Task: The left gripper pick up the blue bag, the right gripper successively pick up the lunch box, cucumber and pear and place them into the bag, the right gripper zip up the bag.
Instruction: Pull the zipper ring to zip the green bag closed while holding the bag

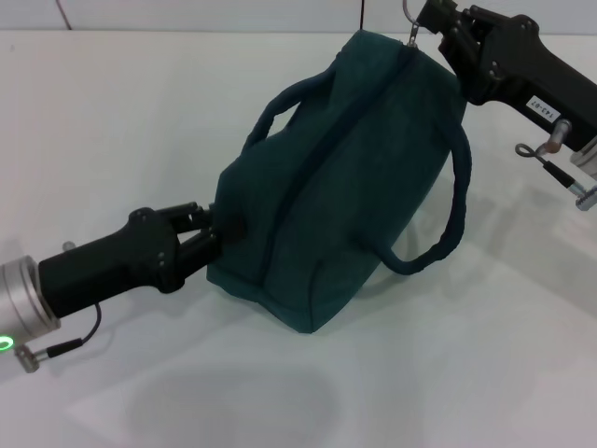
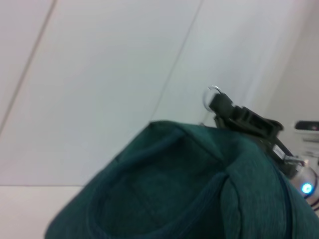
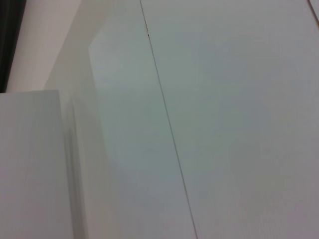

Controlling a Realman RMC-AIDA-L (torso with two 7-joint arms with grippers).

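The blue bag (image 1: 345,177) is held tilted above the white table, its zipper seam running closed along the top and both loop handles hanging at the sides. My left gripper (image 1: 222,233) is opening at the bag's near end. My right gripper (image 1: 431,23) is at the bag's far upper end, shut on the ring zipper pull (image 1: 411,26). The left wrist view shows the bag (image 2: 189,194) close up, with the right gripper (image 2: 230,110) and the ring (image 2: 212,93) behind it. The lunch box, cucumber and pear are out of view.
The white table (image 1: 112,131) spreads under the bag, which casts a shadow at the front. The right wrist view shows only white wall panels (image 3: 224,99).
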